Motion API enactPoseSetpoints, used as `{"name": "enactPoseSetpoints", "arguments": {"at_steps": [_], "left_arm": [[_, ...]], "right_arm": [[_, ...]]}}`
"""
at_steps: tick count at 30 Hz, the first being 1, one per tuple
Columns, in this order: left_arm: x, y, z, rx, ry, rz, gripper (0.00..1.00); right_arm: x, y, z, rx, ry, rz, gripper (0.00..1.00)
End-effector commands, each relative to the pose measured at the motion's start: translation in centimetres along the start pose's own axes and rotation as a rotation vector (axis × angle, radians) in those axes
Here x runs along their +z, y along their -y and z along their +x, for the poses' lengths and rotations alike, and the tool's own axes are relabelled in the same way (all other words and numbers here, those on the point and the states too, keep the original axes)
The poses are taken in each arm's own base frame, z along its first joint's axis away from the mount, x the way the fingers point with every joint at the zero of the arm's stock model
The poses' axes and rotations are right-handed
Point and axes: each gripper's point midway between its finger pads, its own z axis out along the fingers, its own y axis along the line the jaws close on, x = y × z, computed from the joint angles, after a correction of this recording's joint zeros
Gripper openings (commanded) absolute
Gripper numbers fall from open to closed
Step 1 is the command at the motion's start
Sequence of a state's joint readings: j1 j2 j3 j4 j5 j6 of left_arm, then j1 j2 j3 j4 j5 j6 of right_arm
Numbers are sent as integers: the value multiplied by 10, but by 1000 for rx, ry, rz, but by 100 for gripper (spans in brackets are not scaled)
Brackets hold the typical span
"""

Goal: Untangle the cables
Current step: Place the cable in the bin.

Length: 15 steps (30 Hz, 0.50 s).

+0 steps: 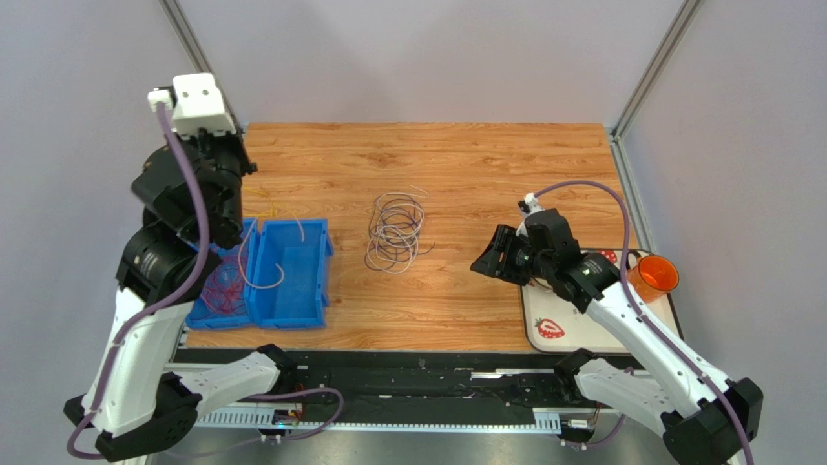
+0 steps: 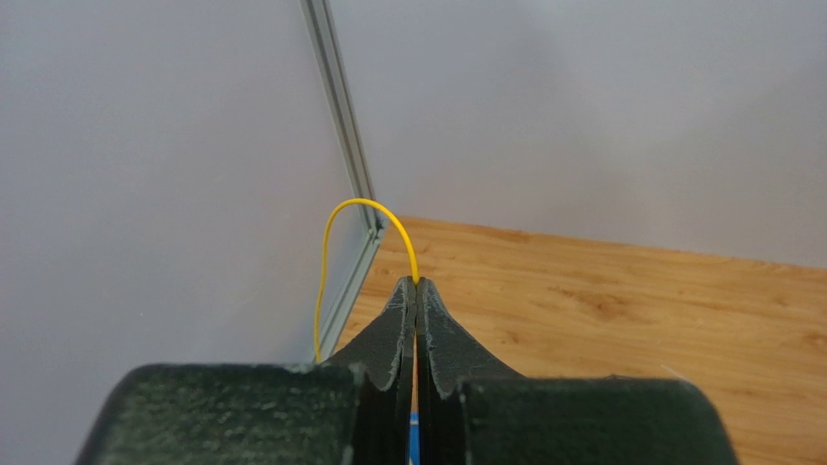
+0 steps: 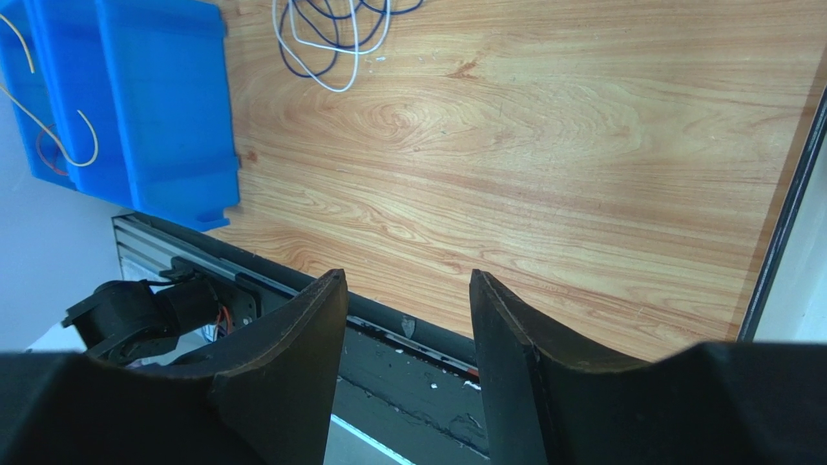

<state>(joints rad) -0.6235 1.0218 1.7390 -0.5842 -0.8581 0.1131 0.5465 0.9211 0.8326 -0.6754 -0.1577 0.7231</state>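
Note:
A loose bundle of white, purple and dark grey cables (image 1: 395, 232) lies in the middle of the wooden table; its near edge shows in the right wrist view (image 3: 330, 39). My left gripper (image 2: 416, 283) is raised above the blue bins and is shut on a thin yellow cable (image 2: 340, 218), which arches up from the fingertips and hangs down to the left. More of the yellow cable lies in the bin (image 3: 39, 111). Red-orange cables (image 1: 228, 286) lie in the left bin. A pale cable (image 1: 264, 276) drapes into the right bin. My right gripper (image 3: 408, 276) is open and empty, right of the bundle (image 1: 488, 262).
Two blue bins (image 1: 296, 305) stand side by side at the table's left front. A white mat with strawberry prints (image 1: 573, 325) and an orange cup (image 1: 657, 276) sit at the right edge. Metal frame posts (image 2: 340, 107) stand at the back corners.

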Motion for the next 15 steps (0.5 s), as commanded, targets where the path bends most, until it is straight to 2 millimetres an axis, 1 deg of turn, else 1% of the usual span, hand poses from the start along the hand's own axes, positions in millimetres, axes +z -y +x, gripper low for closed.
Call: {"name": "enactPoseSetpoints", "arguments": {"at_steps": [1,3,5,6,7,10,12,13,14,15], "left_arm": [[14,11,39,34,-123,-8,0],[17,16,41,23,-119,28,0],[23,15,45,-14,-143,19,0],[25,18,48,-16,-158,34,0],[33,21,55,-4,-186,27,0],[37,24,62,-1,-222,30,0],[39,27,72,-4,-236,33,0],[38,24,76,-13,-239,31,0],[40,27,87,-15,-260,34,0],[39,28,94,-15,-275,39,0]], "right_arm": [[10,-14,-19,-53,16,-19,52],[9,-18,-24,-58,20,-18,52],[8,-19,-27,-69,25,-16,52],[8,-20,-28,-70,31,-16,52],[9,-19,-29,-73,34,-14,52],[8,-21,-34,-84,54,-15,52],[9,-24,-36,-93,58,-28,52],[9,-24,-37,-94,61,-23,52],[8,-22,-36,-94,57,-15,52],[6,-20,-34,-95,54,-10,52]]}}
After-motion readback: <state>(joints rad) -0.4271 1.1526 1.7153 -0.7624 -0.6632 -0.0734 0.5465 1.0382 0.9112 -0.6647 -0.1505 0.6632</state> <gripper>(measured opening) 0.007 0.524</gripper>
